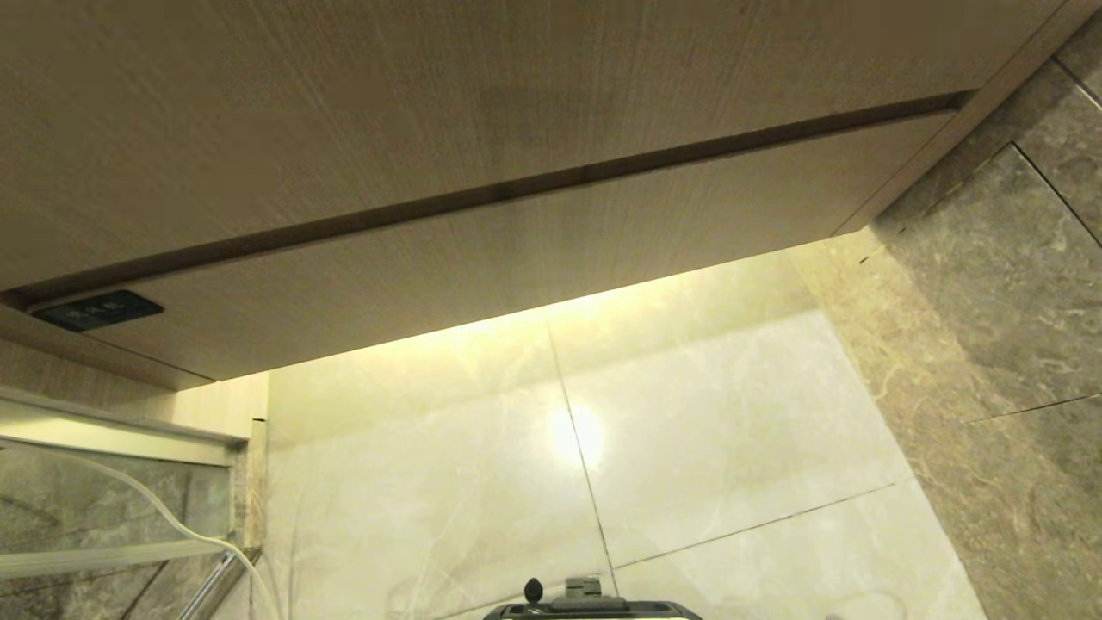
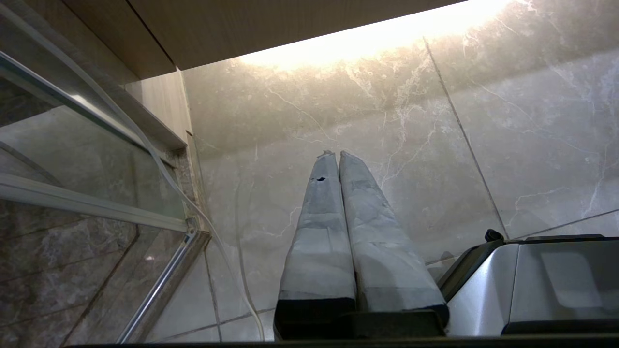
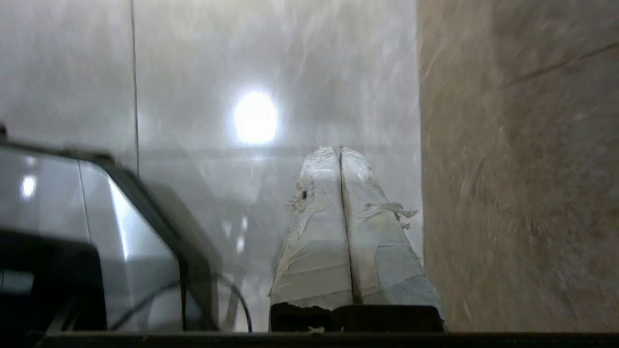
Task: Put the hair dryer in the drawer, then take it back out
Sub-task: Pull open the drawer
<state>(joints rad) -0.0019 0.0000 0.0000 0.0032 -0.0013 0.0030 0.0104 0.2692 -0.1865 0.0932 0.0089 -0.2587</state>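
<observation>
At the far left of my head view a glass panel (image 1: 112, 508) in a metal frame stands on the floor, with a thin pale cable (image 1: 172, 517) trailing down past it. Just above it the small black label (image 1: 97, 310) marks the left corner of the drawer (image 1: 551, 250), whose flat wood-grain front runs long and level across the view, rising toward the right. It is shut, flush under the fixed wood panel (image 1: 430, 95) with only a dark seam between them. Below lies pale marble floor (image 1: 689, 448), and further right a darker stone wall (image 1: 1016, 284).

My left pincer (image 2: 332, 154) hangs low beside my base (image 2: 532, 285), fingers pressed tip to tip, grasping nothing, pointing at the floor tiles. My right pincer (image 3: 338, 149) is likewise clenched and empty, low beside the stone wall, aimed at the floor.

The hair dryer shows in none of my views. It may be inside the closed drawer or up on the bench above my sight; I cannot tell which.

What the coming move turns on, as I judge it: the drawer front sits above and ahead of both pincers, its long axis side to side. Neither arm reaches into my head view, so neither is close. The left hangs toward the label end and the right toward the wall end. Whichever goes must rise to the front's lower edge, since it has no handle.
</observation>
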